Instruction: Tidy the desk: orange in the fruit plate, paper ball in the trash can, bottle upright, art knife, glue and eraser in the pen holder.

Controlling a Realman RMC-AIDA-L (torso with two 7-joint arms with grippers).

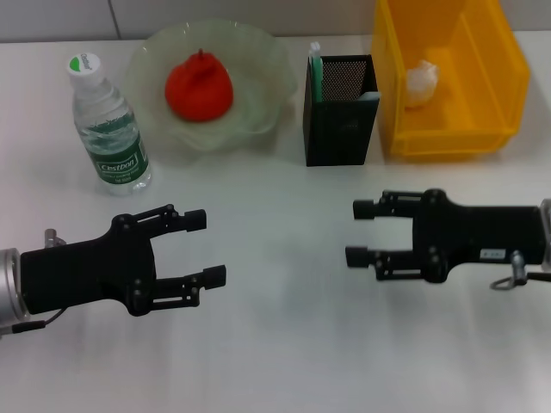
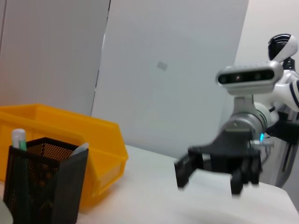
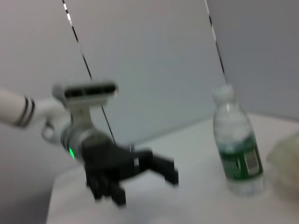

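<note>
The pen holder [image 1: 338, 110] is taken as the landmark here. What is standing inside the pen holder is being hidden mostly by its black mesh walls; only a green and white tip [image 1: 315, 57] is being seen at its far left corner, and in the left wrist view a second pale tip [image 2: 79, 149] is showing, but which items they are cannot be told. The eraser is not being made out in any view. The trash can [image 1: 498, 82] is being cut off at the top edge of the head view, and the fruit plate [image 1: 263, 103] is being seen in the right wrist view only as a blurred pale edge.

The paper ball [image 1: 422, 79] is lying inside the trash can, just to the right of the pen holder. The orange [image 1: 199, 86] is resting in the fruit plate, just to the left of the pen holder. The bottle [image 1: 108, 127] is standing upright, farther left than the plate.

The left gripper [image 1: 205, 248] is being held over the bare table [image 1: 284, 344], nearer the robot than the pen holder and to its left, with its fingers spread apart and nothing between them. The right gripper [image 1: 360, 232] is being held nearer than the pen holder and slightly right, its fingers also apart and empty. Both grippers are well apart from all the task things.
</note>
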